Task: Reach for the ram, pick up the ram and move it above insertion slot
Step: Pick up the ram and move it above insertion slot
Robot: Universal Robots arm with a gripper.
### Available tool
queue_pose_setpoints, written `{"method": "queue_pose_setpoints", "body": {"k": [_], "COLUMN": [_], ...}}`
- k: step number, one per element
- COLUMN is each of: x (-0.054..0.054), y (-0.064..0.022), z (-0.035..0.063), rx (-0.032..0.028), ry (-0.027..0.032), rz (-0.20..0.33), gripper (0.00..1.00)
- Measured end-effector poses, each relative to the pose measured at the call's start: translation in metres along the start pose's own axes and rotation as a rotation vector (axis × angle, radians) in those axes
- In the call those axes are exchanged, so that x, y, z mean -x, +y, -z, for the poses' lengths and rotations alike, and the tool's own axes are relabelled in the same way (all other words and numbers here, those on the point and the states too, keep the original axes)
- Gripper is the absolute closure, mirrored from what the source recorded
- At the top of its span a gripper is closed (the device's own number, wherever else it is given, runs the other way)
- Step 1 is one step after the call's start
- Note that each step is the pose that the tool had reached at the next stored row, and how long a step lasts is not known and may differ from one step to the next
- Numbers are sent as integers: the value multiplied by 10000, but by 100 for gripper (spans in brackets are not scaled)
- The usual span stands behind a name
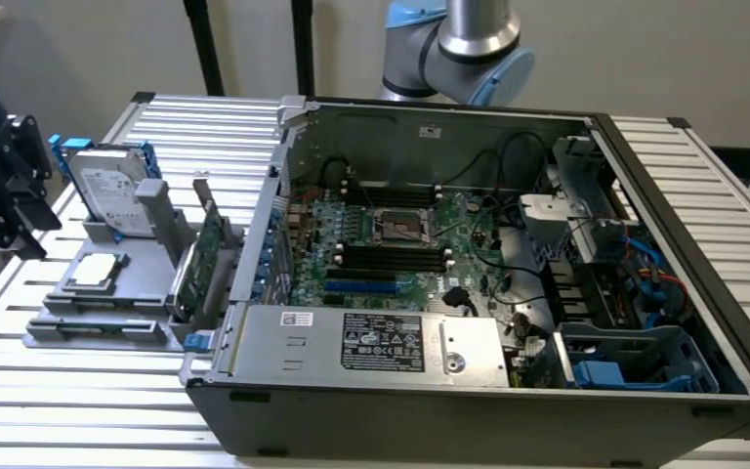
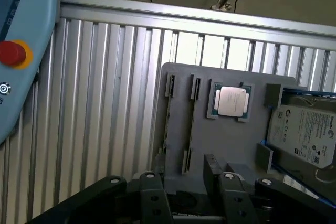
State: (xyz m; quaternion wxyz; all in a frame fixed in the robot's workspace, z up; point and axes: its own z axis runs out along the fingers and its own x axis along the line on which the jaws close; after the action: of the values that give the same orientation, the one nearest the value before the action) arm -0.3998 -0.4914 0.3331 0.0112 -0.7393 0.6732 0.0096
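Exterior view: arm (image 1: 460, 44) entered at top centre. The hand (image 1: 17, 210) hung at the frame's left edge, above the tabletop (image 1: 36, 410), near the grey holder (image 1: 102, 330).

Wrist view: fingers (image 2: 151, 190) were spread apart, gripping nothing. The ram (image 2: 190, 124) stood edge-on in a holder slot beside the processor (image 2: 231, 100), untouched.

A silver and pale-blue arm joint (image 1: 460, 44) sits at the top of the exterior view, while the dark wrist assembly (image 1: 4, 186) hangs at that view's left edge. In the wrist view the gripper (image 2: 182, 174) points downward, its two dark fingers (image 2: 151, 187) spread apart — a clear gap between them, nothing clasped.
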Motion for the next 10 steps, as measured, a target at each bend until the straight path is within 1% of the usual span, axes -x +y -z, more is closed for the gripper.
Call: {"method": "queue_pose_setpoints", "body": {"k": [7,10], "x": [-52,-58], "y": [6,8], "z": [-125,-179], "rx": [-3,-4], "ry": [2,2], "rz": [-157,-181], "gripper": [58,58]}}
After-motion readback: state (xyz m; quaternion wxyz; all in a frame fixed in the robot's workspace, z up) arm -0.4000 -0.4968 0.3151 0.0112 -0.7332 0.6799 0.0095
